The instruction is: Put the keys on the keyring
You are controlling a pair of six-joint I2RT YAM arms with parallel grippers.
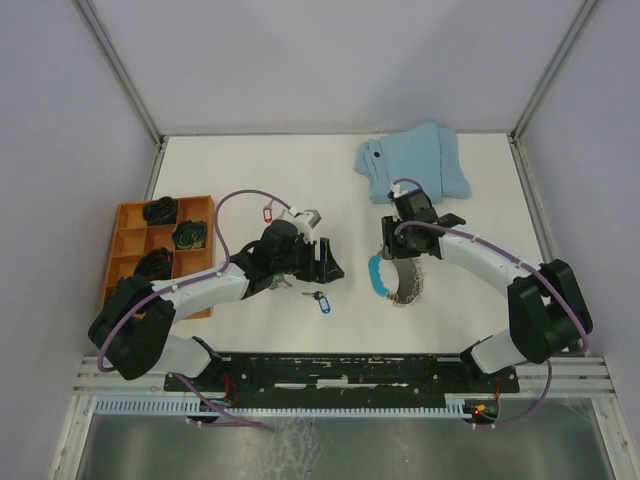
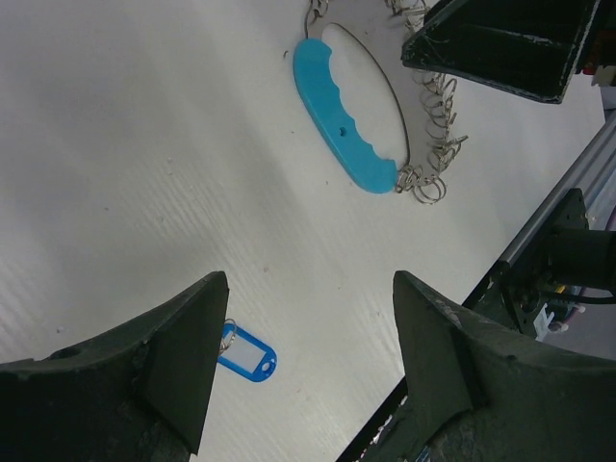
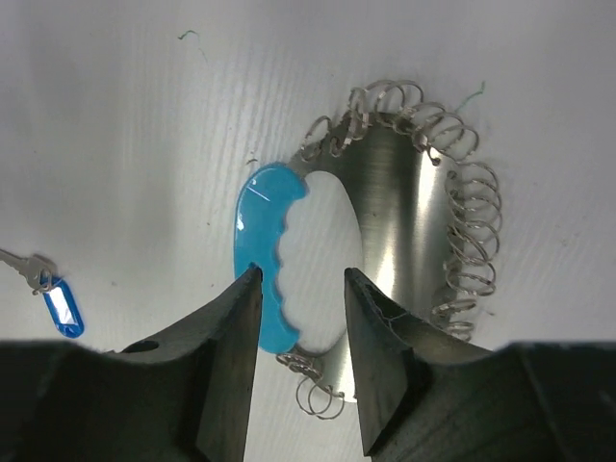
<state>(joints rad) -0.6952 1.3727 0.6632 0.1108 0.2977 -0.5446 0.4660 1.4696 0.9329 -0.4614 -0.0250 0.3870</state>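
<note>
An orange tray point(image 1: 127, 242) sits at the left of the bench point(image 1: 240, 165), with a red key point(image 1: 268, 212) lying loose behind the left arm. The left end effector point(image 2: 308, 289) hangs open and empty above the bench. The blue key point(image 1: 321, 301) lies just beside it, off to one side of the gap rather than centred in it. To lift that key cleanly, the arm would likely need to shift until the tag lies squarely between the jaws, then descend and close across the tag's narrow width, leaving the key's own ring free for threading. Near the bench's middle lies the keyring point(image 1: 397, 277), flat, its blue section point(image 3: 262, 250) facing the left arm. The right end effector point(image 3: 303, 279) hovers over it, jaws partly apart and gripping nothing. One jaw overlaps the blue section, the other stands over the metal plate's inner edge. A firm hold on that rigid blue section, not the springy wire, looks the surest way to steady the keyring. A folded cloth point(image 1: 415, 160) lies at the back, right of centre.
</note>
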